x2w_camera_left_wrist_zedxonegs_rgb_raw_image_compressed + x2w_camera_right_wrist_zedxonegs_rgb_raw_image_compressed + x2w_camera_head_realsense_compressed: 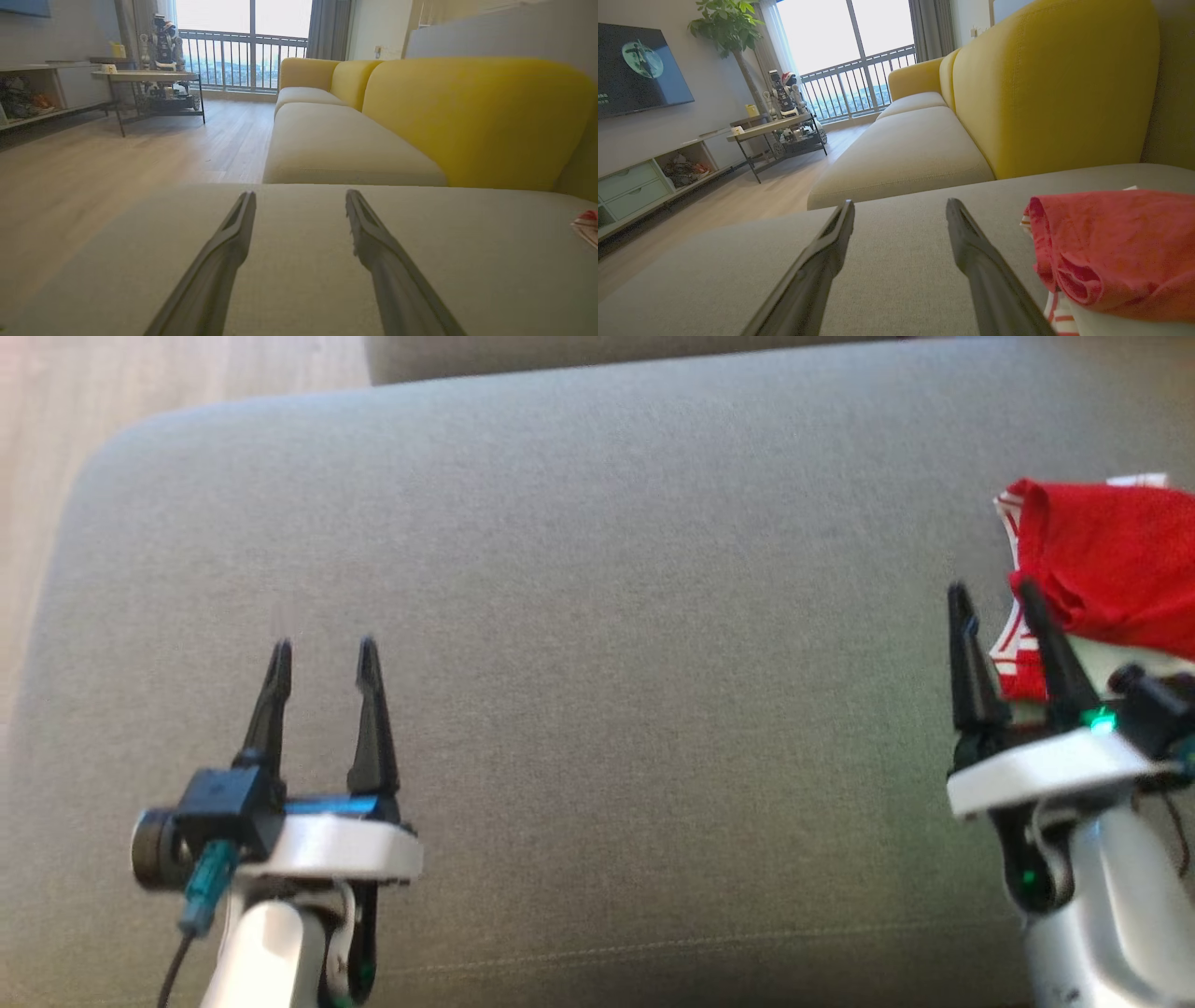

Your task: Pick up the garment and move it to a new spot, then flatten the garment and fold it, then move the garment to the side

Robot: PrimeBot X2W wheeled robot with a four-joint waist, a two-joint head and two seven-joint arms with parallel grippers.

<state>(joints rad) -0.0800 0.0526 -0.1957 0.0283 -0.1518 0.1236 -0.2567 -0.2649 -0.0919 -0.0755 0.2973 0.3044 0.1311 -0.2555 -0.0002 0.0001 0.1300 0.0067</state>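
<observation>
Fig.: Near, L gripper [324,649] & R gripper [991,590] hover over grey cushion [607,569], jaws of both spread wide, nothing held. Garment [1111,560], red w/ white striped trim, lies in a folded bundle at cushion's right edge, just beside R gripper. Fits either awaiting pickup or folded & set aside; if a grasp is due, take all layers, not trim alone. Far: yellow sofa [467,116].
</observation>
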